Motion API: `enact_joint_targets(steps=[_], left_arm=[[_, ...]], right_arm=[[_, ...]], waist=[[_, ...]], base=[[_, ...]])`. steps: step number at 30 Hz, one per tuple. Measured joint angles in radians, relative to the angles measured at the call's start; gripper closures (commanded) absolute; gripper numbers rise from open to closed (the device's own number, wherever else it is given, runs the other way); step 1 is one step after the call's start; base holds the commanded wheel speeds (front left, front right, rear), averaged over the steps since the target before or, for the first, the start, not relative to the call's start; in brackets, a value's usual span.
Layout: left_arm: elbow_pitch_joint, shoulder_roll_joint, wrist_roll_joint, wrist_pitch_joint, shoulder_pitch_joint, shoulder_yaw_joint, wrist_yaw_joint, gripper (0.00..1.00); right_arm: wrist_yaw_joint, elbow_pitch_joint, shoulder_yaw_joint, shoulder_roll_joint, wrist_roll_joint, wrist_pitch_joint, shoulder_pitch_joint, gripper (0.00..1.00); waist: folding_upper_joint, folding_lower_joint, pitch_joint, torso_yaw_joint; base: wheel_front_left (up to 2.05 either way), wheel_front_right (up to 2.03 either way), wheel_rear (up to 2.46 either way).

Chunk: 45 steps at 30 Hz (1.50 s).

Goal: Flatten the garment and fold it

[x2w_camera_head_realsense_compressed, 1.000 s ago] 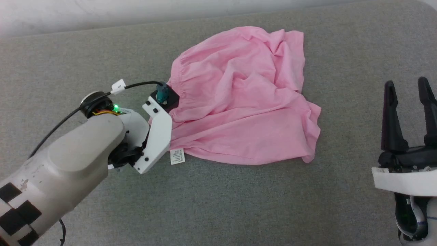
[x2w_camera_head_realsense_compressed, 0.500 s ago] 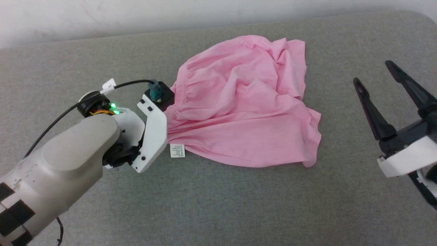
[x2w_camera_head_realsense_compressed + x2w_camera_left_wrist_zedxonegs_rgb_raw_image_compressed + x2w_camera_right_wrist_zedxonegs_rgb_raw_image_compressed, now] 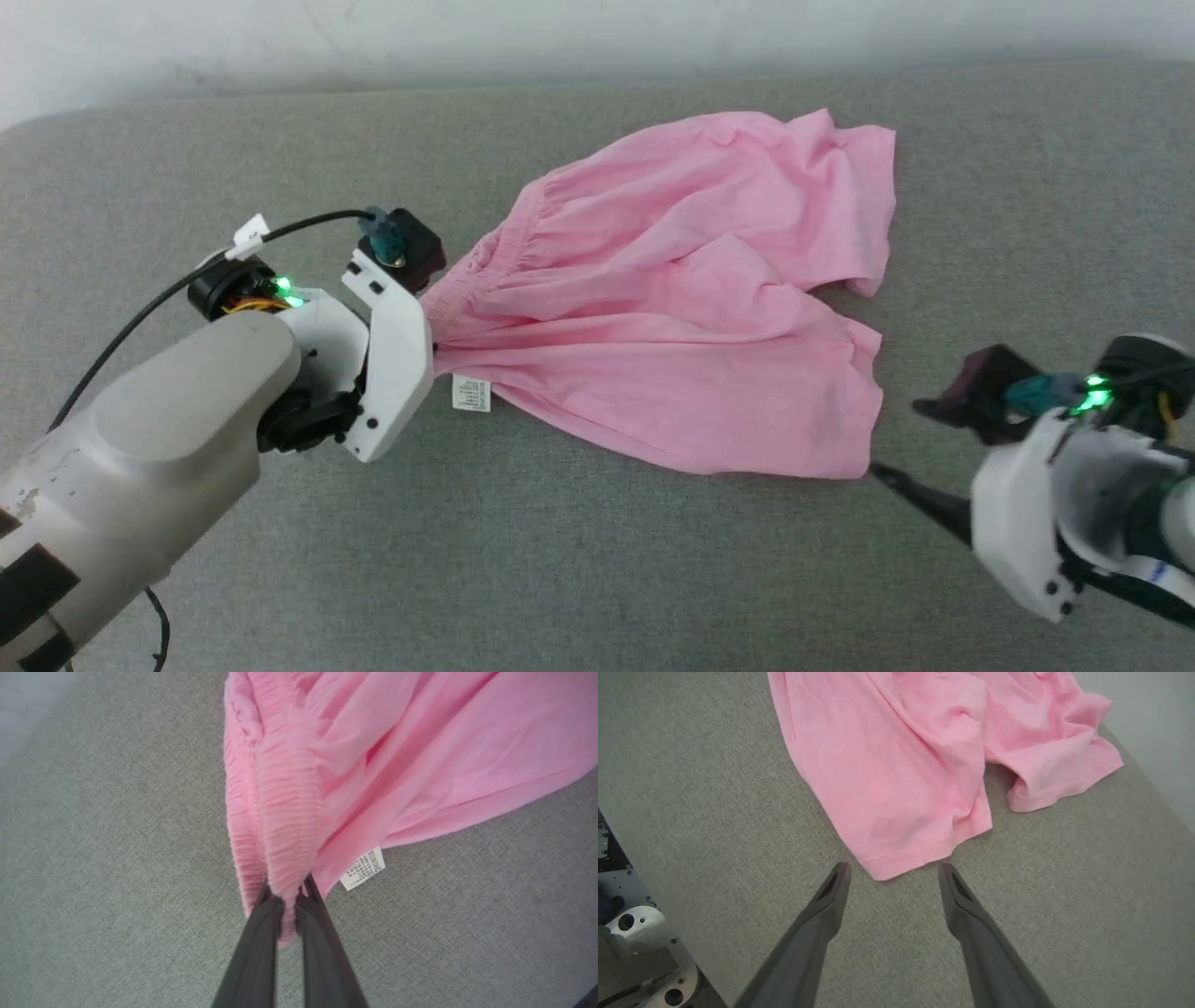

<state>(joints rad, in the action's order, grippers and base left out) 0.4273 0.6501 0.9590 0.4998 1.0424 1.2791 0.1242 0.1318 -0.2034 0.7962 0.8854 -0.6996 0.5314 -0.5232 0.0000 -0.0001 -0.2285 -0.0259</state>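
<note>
The left gripper (image 3: 286, 897) is pinched tight on the waistband (image 3: 287, 826) of the soft pink cloth garment (image 3: 672, 317), with a small white tag (image 3: 363, 869) just right of its tips. The garment lies on a grey woven top (image 3: 597, 569). The right gripper (image 3: 892, 870) is spread wide, holding nothing, with a hem corner (image 3: 889, 861) just before its tips.

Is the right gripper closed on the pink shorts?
No, the right gripper stands open, its fingers flanking a hem corner of the garment, not pinching it.

The pink garment (image 3: 681, 308) lies rumpled on grey fabric, its gathered waistband bunched leftward, white label showing.
</note>
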Motion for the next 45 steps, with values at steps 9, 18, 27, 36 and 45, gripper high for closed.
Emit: enact_joint_targets(steps=[9,18,27,36,45], left_arm=[[0.019,-0.027,-0.002,-0.029,0.011,0.0,0.0,1.0],[0.054,-0.058,-0.003,-0.076,0.015,0.001,0.0,1.0],[0.105,-0.066,0.031,-0.194,0.001,-0.02,0.0,1.0],[0.071,-0.077,0.107,-0.393,-0.019,-0.146,-0.003,1.0],[-0.022,-0.085,0.186,-0.467,0.077,-0.298,-0.068,1.0]], right_arm=[[0.0,0.23,0.219,-0.127,-0.032,-0.007,-0.184,0.0],[0.002,0.399,0.412,-0.168,-0.062,-0.078,-0.292,0.53],[0.001,0.436,0.438,-0.156,-0.005,-0.354,-0.303,1.0],[0.001,0.332,0.2,-0.071,0.089,-0.571,-0.289,1.0],[0.001,0.249,-0.078,-0.07,0.143,-0.552,-0.322,1.0]], waist=[[0.0,0.0002,-0.056,-0.026],[0.0,-0.0001,-0.089,-0.061],[0.0,0.0004,-0.044,-0.062],[0.0,0.0001,0.064,-0.047],[0.0,-0.0001,0.116,-0.032]], base=[[0.0,0.0,0.0],[0.0,0.0,0.0],[0.0,0.0,0.0],[0.0,0.0,0.0],[0.0,0.0,0.0]])
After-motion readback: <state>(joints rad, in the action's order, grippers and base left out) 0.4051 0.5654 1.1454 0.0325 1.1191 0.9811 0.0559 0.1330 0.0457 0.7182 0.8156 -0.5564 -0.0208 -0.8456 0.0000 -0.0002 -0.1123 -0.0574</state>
